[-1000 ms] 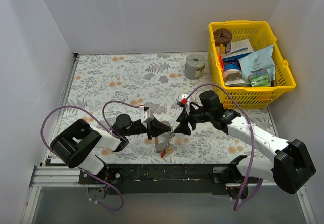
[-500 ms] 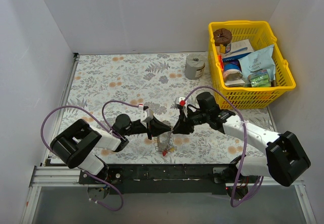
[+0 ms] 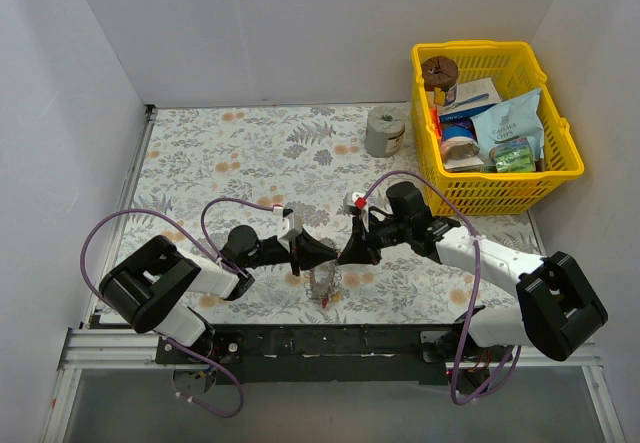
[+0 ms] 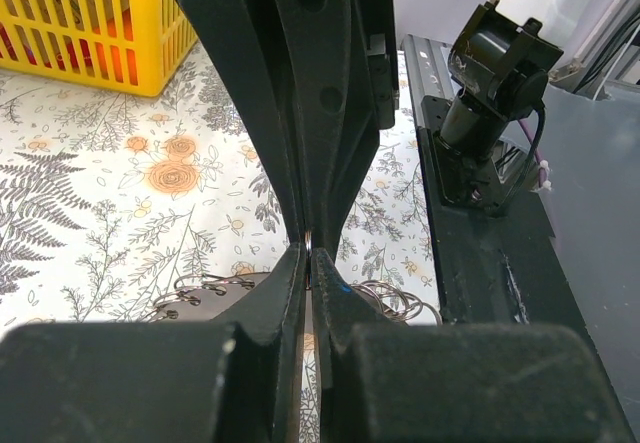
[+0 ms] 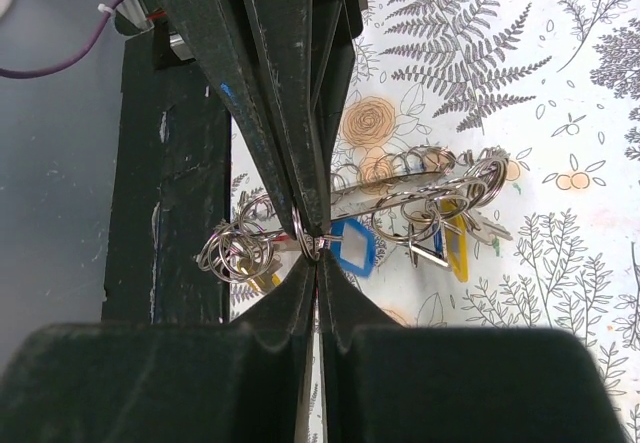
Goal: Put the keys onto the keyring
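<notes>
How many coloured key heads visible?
3. Blue key head beside the right gripper tips; yellow key head just beyond; red key head at the bunch's near end, top view. More may hide.

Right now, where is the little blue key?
In the right wrist view, the blue key sits just right of the right end effector, among wire rings, with the yellow key further right.

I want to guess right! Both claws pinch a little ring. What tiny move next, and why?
Probably the right gripper should twist gently to pry the small ring open: it and the left gripper pinch it tip to tip, blue key just beside.
</notes>
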You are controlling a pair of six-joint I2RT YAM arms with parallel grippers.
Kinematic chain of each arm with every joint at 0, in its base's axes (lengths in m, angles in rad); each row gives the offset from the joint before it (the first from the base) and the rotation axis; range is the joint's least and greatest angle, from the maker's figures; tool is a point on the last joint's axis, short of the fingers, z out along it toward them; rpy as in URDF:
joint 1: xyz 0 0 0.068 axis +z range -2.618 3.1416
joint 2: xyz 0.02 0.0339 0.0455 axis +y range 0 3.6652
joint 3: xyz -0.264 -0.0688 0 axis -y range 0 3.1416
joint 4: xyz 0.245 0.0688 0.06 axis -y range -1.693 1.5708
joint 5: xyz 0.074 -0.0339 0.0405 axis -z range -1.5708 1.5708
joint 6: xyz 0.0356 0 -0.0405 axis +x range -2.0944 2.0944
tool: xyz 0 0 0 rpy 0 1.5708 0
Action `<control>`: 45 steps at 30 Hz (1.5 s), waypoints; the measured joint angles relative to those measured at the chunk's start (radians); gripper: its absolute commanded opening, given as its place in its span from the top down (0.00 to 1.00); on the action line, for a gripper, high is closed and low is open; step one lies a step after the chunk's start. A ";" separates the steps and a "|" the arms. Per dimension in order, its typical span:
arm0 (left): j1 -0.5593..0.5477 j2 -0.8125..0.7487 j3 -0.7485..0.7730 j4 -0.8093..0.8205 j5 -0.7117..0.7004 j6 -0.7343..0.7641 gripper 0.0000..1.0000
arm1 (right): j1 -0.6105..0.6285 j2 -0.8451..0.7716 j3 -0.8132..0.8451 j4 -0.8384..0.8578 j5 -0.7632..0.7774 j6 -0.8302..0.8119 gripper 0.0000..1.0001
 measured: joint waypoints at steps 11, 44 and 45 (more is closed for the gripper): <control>0.002 0.000 0.000 0.001 -0.031 0.006 1.00 | 0.000 -0.037 -0.016 -0.001 0.093 0.001 0.61; 0.021 0.017 -0.043 -0.059 -0.271 0.106 0.64 | -0.045 -0.205 -0.077 -0.006 0.447 0.052 0.22; 0.021 -0.005 -0.045 -0.078 -0.282 0.110 0.60 | -0.046 -0.201 -0.077 -0.006 0.447 0.053 0.23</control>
